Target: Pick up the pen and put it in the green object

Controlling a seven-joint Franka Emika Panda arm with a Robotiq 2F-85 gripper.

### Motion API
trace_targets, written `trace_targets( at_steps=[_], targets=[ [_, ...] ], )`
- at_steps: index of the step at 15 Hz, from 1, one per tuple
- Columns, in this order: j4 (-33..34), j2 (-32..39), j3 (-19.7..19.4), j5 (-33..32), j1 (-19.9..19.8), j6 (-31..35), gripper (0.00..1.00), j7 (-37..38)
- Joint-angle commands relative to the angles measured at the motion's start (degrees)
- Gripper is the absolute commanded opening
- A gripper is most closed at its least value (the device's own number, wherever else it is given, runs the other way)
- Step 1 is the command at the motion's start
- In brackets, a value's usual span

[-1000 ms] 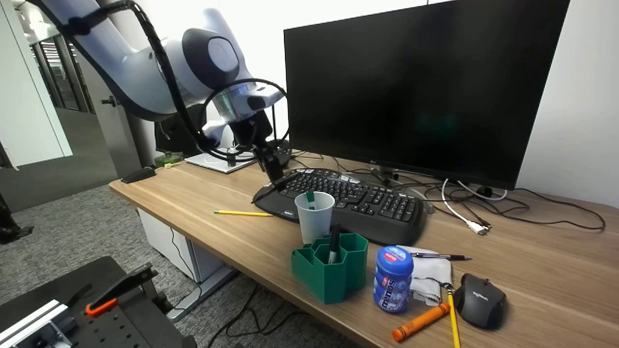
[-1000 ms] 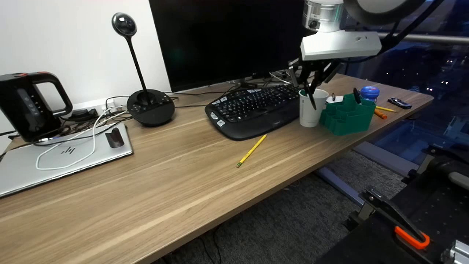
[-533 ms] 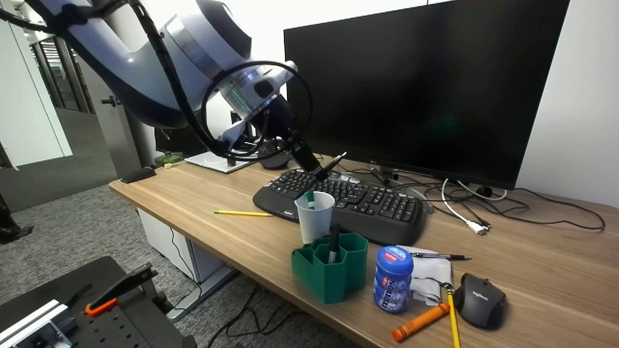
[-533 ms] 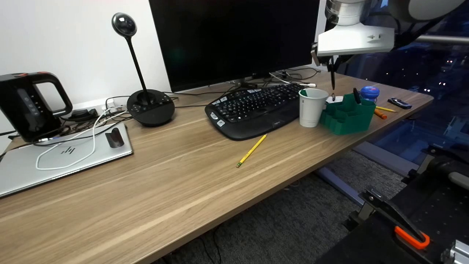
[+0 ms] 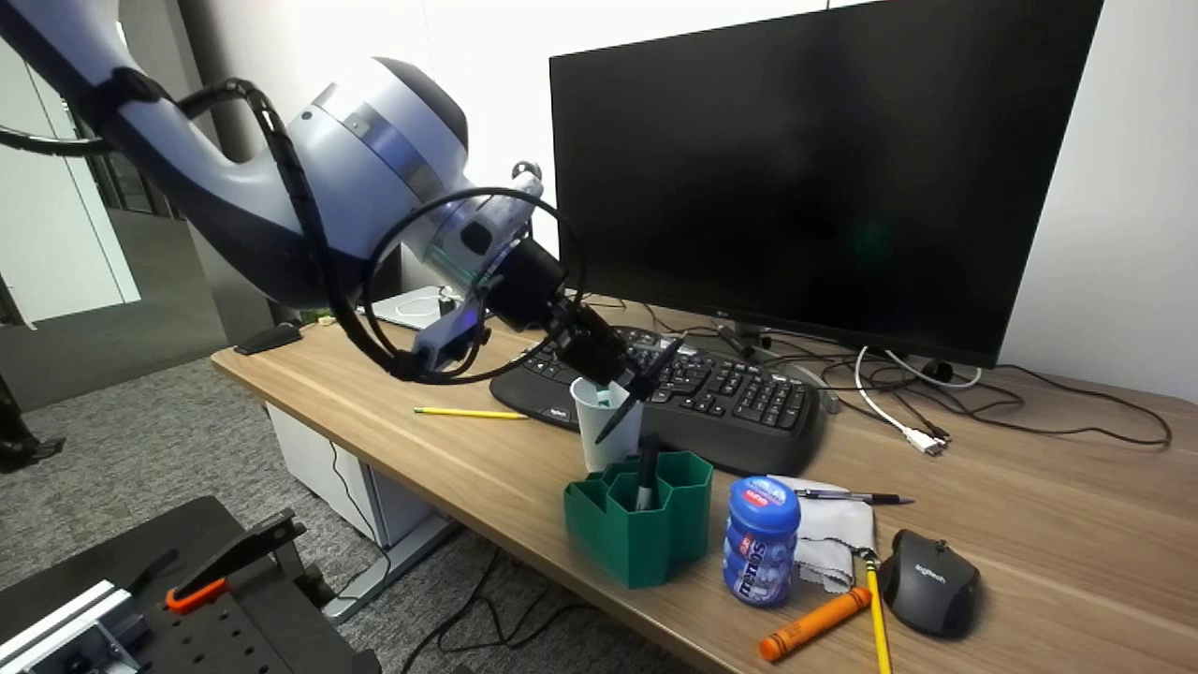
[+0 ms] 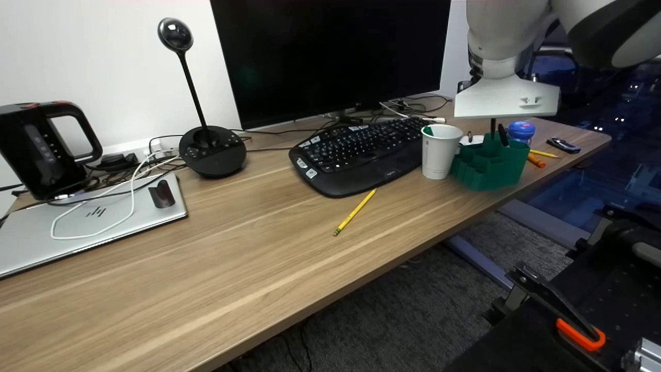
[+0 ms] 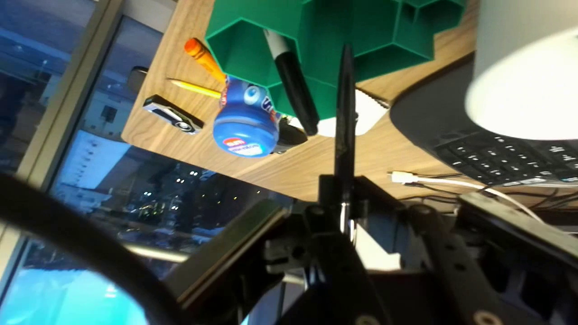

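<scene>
Wrist view shows the thin straight black pen (image 7: 345,117) pinched tight, somewhere near its middle, by the black 2-finger gripper (image 7: 344,194). Its dark pointy end sticks out toward the boxy dark-green plastic pen holder (image 7: 319,52), where a fat black-and-grey marker (image 7: 295,90) already leans in 1 slot. In both exterior views the pen seems to hang in the air just above the holder, close to the round white cup (image 6: 440,155); I cannot tell which slot it is over. The pen is probably light and stiff, so it should not bend or break, but it looks smooth and thin, so it could turn or slip if it bumps an edge. A hold nearer the top might be better: more pen could go down inside before the gripper meets the rim. Tip it straighter, then let go low
</scene>
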Motion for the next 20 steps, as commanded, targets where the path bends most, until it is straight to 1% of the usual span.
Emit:
trace_targets(
  at_steps=[1, 3, 5, 7, 9, 12, 13, 15, 16, 17, 19, 20],
  targets=[
    [0.83, 0.99, 2.71, -5.82, -1.47, -7.79, 0.04, 9.9],
    [1.53, 0.32, 6.01, -9.4, -4.01, -11.65, 0.04, 13.72],
    [2.48, -0.49, 10.2, -14.46, -7.23, -14.53, 0.04, 17.52],
    [3.34, -2.42, 15.99, -19.16, -11.91, -17.94, 0.04, 20.23],
    [4.22, -3.79, 22.77, -23.88, -17.29, -21.09, 0.04, 22.66],
    [5.08, -5.26, 34.97, -30.47, -26.73, -27.35, 0.04, 25.15],
    [5.18, -5.62, 39.28, -32.2, -30.24, -29.51, 0.04, 25.64],
    [5.24, -5.43, 46.39, -34.65, -36.04, -33.49, 0.04, 25.94],
    [5.06, -5.35, 49.08, -35.09, -38.36, -35.11, 0.42, 25.51],
    [4.87, -5.36, 51.44, -35.51, -40.38, -36.4, 0.43, 25.45],
    [4.32, -5.57, 55.0, -36.18, -43.67, -37.43, 0.56, 25.28],
    [3.88, -5.94, 56.34, -36.59, -44.95, -37.65, 0.65, 25.12]
  ],
)
